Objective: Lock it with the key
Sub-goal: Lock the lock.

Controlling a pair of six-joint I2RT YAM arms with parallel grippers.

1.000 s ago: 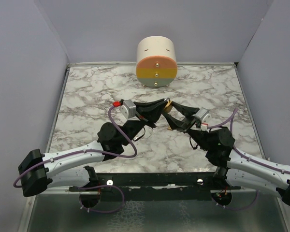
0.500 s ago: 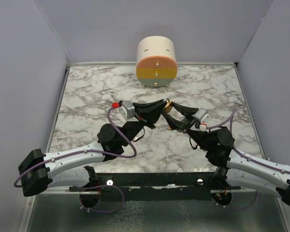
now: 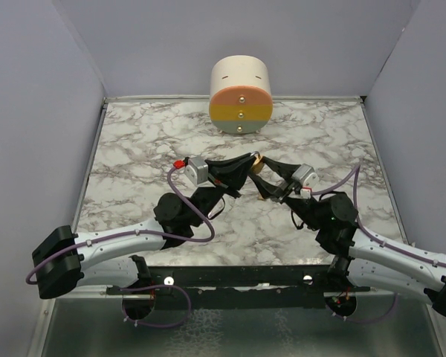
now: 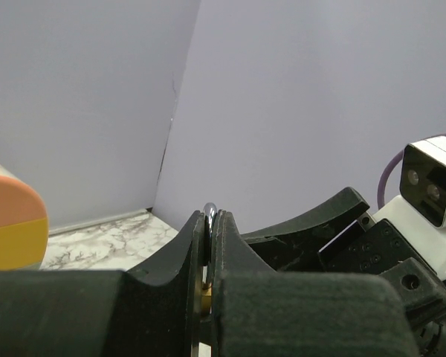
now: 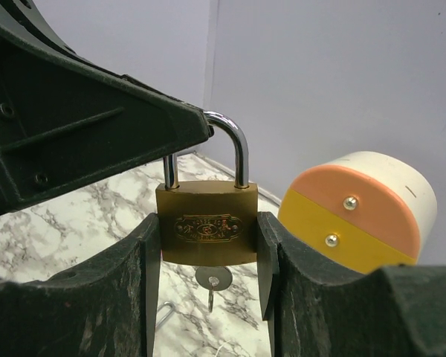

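Observation:
A brass padlock (image 5: 206, 227) with a steel shackle (image 5: 236, 141) hangs above the marble table between both grippers. My right gripper (image 5: 208, 223) is shut on the sides of the brass body. My left gripper (image 4: 210, 223) is shut on the top of the shackle (image 4: 209, 211), with a bit of brass (image 4: 206, 294) showing between its fingers. Both shackle legs reach the body's top. The key (image 5: 213, 281) sticks out of the padlock's underside, with a small ring hanging from it. In the top view the padlock (image 3: 259, 161) sits where the two grippers meet.
A cream cylinder with an orange and yellow face and three round knobs stands at the back of the marble table (image 3: 134, 149). Purple walls close in the left, right and back. Both arms cross the near middle of the table.
The left arm has shifted slightly. Both grips on the padlock look the same.

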